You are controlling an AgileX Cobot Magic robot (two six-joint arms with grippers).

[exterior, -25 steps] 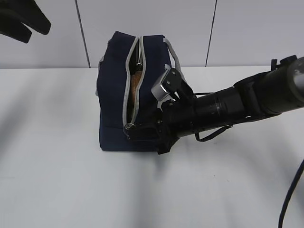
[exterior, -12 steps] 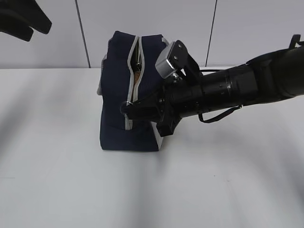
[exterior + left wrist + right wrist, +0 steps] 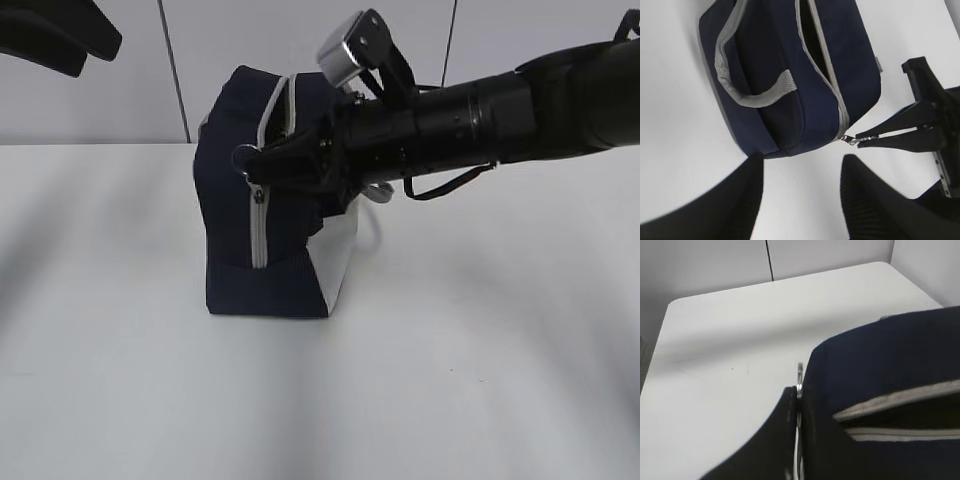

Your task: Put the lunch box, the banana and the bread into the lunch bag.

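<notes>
The navy lunch bag [image 3: 228, 215] stands on the white table with its grey zipper [image 3: 257, 230] facing me. My right gripper [image 3: 246, 160] is shut on the zipper's ring pull [image 3: 244, 168] near the bag's upper front. The right wrist view shows the jaws [image 3: 798, 392] pinched on the ring [image 3: 799, 377] beside the bag [image 3: 890, 360]. In the left wrist view the bag [image 3: 770, 75] lies below, its top slit [image 3: 815, 45] still gaping dark, and the pull [image 3: 852, 140] is held by the right fingers [image 3: 895, 135]. My left gripper [image 3: 800, 200] is open and empty, high at the left [image 3: 55, 35]. Lunch box, banana and bread are hidden.
The white table [image 3: 450, 350] stretches round the bag, with a pale panelled wall [image 3: 500, 60] behind. The right arm [image 3: 480, 105] reaches across from the right at bag-top height. A grey strap handle [image 3: 747, 97] lies on the bag's side.
My right gripper has risen with the ring pull from the bag's lower front to its upper front, closing the zipper below. The bread seen in the gap no longer shows.
</notes>
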